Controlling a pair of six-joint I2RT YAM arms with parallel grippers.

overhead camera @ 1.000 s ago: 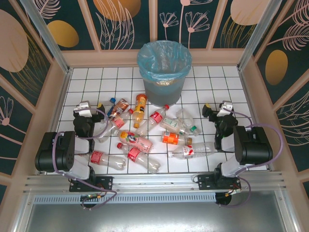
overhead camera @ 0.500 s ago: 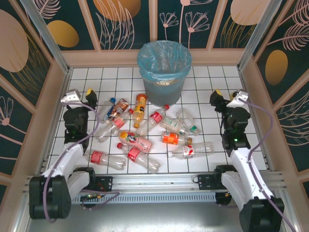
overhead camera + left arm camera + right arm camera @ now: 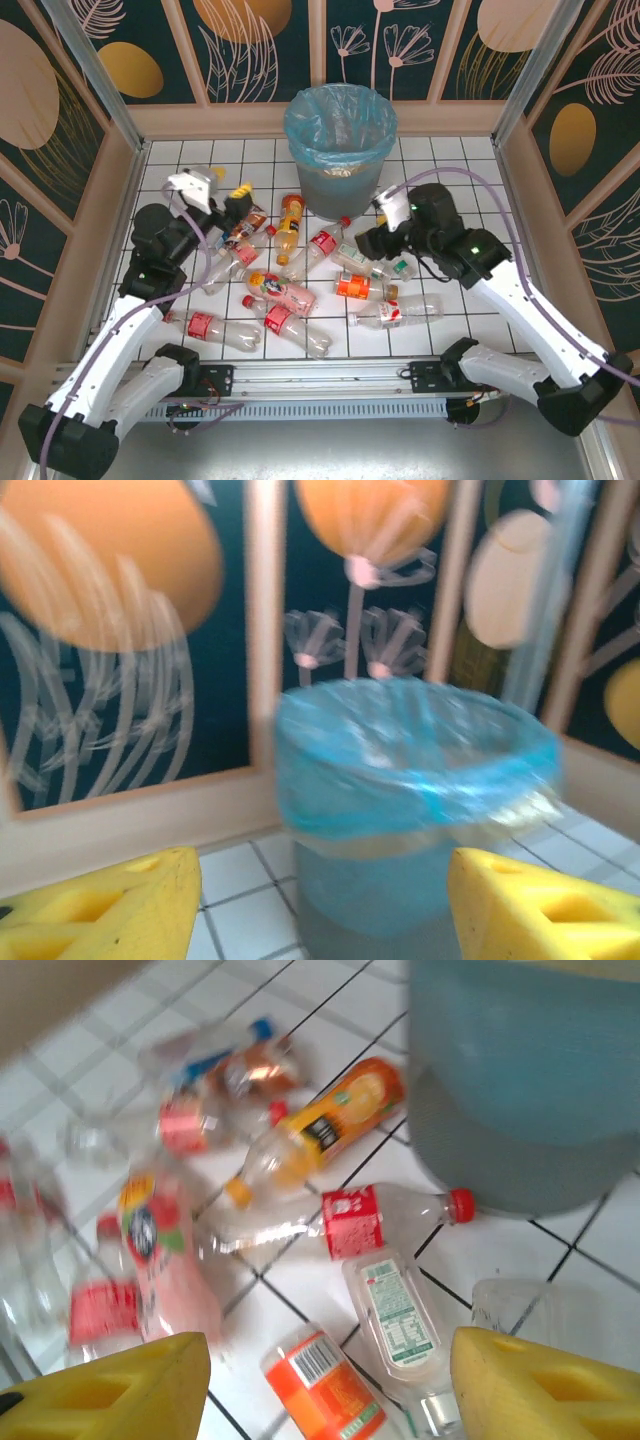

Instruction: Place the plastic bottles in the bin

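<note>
Both arms have swung inward from the table (image 3: 450, 165) edges. Facing down over the bottles (image 3: 300, 275), the right claw (image 3: 372, 238) is spread wide and empty, better placed than the left claw (image 3: 233, 195), also wide. Beneath it a green-labelled bottle (image 3: 396, 1312) lies 12-to-6 in the wrist view; the bin (image 3: 338, 185) stands at 2 o'clock.

Plastic bottles (image 3: 290, 293): clear, glossy, with printed film labels. Bin (image 3: 340, 195): matt grey plastic; liner (image 3: 340, 120) thin, translucent, crinkled blue film. Table (image 3: 450, 165): glossy white tile, dark grout. Near-edge rail (image 3: 320, 375): brushed metal. Right gripper (image 3: 320, 1390) fingers (image 3: 540, 1390): matt yellow plastic.
</note>
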